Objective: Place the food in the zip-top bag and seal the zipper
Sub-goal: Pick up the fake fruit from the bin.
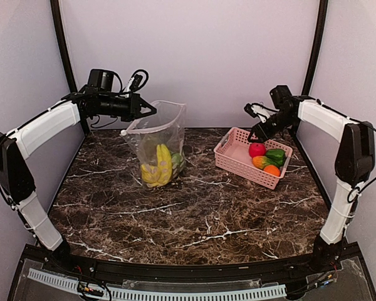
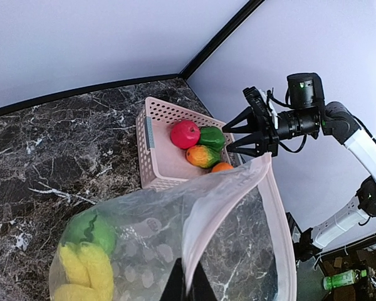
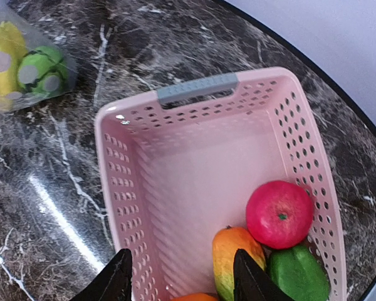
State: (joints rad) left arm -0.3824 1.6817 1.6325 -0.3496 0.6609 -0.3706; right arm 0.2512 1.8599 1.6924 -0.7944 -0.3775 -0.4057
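Our right gripper (image 3: 180, 263) hangs with its fingers partly open over the pink basket (image 3: 106, 157), which sits toward the far right corner of the counter. Four pieces crowd the basket's end away from its grey handle: the red fruit (image 3: 279, 214), an orange-and-yellow fruit (image 3: 237, 254), the green pepper (image 3: 297, 276) and an orange (image 1: 272, 170). They touch one another and the wall, so a finger coming down may wedge against a neighbour or nudge the light basket along the marble. They are also glossy and rounded, and we judge that an off-centre pinch could squirt one out.

Our left gripper (image 2: 188, 283) is clamped on one side of the zip-top bag's (image 1: 158, 141) rim, holding it upright near the far edge, left of centre. The yellow banana (image 1: 161, 162) and a green round piece (image 2: 91, 229) already lie inside. Only one side is gripped, so the zipper (image 2: 282, 207) strip opposite could sag inward and narrow the mouth. A dropped fruit might then strike it and bounce out.
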